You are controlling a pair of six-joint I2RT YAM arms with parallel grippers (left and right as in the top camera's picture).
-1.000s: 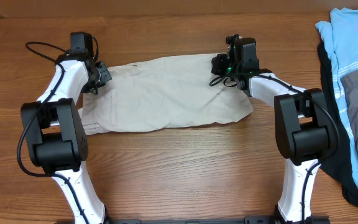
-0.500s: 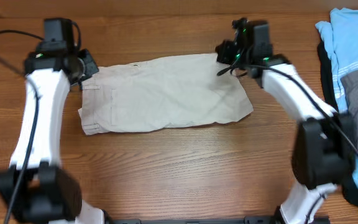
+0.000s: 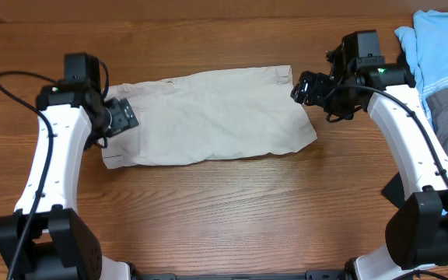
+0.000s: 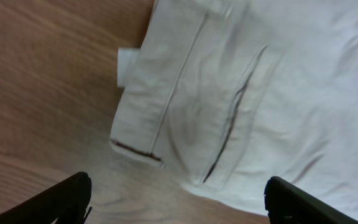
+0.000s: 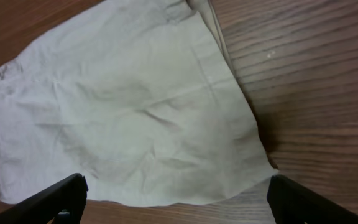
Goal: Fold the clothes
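- The left claw (image 3: pixel 120 118) is spread wide and empty. It has risen from the far corner to hang over the waistband end, above the slit pocket (image 4: pixel 232 121).
- The right claw (image 3: pixel 311 87), also wide apart and holding nothing, has swung out just past the hem edge.
- The shorts (image 3: pixel 208 117) lie flat across the middle of the surface (image 3: pixel 224 210), waistband to the left, barely shifted since release.
- Straightening looks finished and the shorts are already folded in half lengthwise. Both ends seem ready for gripping.

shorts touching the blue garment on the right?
Apart. The overhead view shows a wide strip of table between the right edge of the shorts and the blue garment.
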